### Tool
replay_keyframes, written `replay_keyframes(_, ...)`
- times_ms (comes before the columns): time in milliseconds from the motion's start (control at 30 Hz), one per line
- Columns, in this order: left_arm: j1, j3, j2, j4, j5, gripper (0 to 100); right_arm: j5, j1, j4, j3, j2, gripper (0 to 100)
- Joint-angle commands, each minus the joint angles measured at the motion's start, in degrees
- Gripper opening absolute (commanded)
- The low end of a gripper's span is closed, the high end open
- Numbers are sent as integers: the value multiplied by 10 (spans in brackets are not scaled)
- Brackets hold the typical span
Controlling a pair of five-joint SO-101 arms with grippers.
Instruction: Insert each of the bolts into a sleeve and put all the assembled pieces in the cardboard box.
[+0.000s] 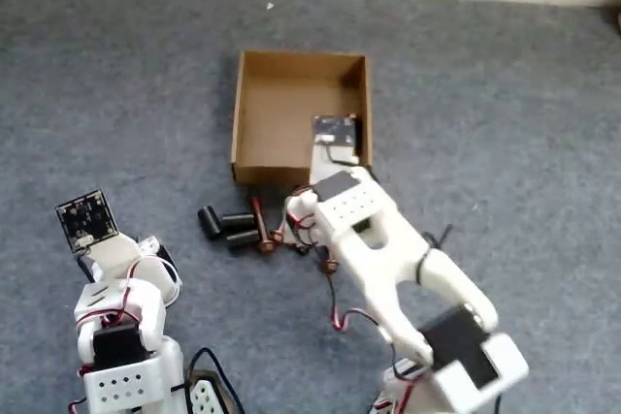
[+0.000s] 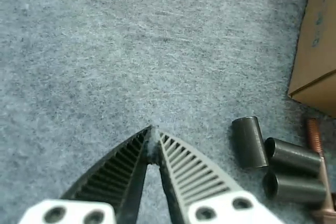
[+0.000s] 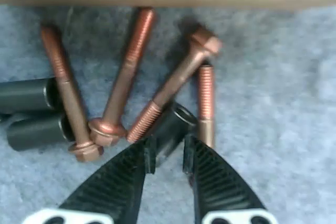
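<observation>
Left gripper: we see the ribbed jaws pressed together at the tips, holding nothing, low over the grey carpet.
Left arm: it sits at the near left of the table, well apart from the cardboard box.
Right gripper: the jaws are part open around one end of a black sleeve. As far as we can see, neither finger grips it yet.
Right arm: it stretches out to the box's near wall, with the wrist over the near right corner.
Loose sleeves: there are three other dark tubes. Two lie side by side and touching, and the third is just beside them. All are on the carpet in front of the box.
Copper bolts: we count four on the carpet between the box wall and the right gripper, fanned out.
Slanted bolt: its head points toward the box and its threaded end lies against the black sleeve.
Short-looking bolt: it lies just beside the slanted bolt, next to one finger.
Box: it stands open, and we can make out no assembled pieces inside it.
</observation>
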State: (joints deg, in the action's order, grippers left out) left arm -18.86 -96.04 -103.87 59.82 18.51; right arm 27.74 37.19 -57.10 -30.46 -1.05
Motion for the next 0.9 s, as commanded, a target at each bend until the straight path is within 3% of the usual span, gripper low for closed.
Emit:
replay_keyframes(0, -6, -11, -4, -12, -8, 6, 10, 15, 13, 47, 27, 81)
replay_keyframes(533, -6, -11, -4, -11, -8, 6, 6, 16, -22, 53, 108, 77)
replay_keyframes(633, -6, -11, -4, -11, -8, 6, 6, 21, -42, 53, 94, 75)
replay_keyframes(733, -6, -11, -4, -11, -8, 6, 3, 21, -44, 53, 70, 4)
replay_keyframes(867, -6, -11, -4, -11, -8, 6, -49, 21, -58, 50, 3, 4)
